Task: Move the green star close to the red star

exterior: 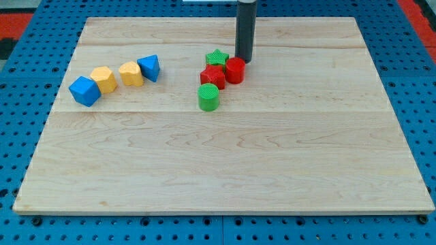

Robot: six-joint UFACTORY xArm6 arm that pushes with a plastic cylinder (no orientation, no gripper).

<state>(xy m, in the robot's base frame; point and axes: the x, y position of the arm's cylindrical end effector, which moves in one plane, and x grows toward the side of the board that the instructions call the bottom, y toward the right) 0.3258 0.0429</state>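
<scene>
The green star (217, 58) sits near the board's top middle, touching the red star (212, 76) just below it. A red cylinder-like block (235, 70) stands right of the red star, touching it. My tip (244, 60) is at the end of the dark rod, just above and right of the red cylinder and to the right of the green star, with a small gap to the star.
A green cylinder (208, 97) stands below the red star. At the view's left lies a row: blue block (84, 90), yellow block (104, 79), yellow block (131, 73), blue block (149, 67). The wooden board (225, 163) lies on a blue pegboard.
</scene>
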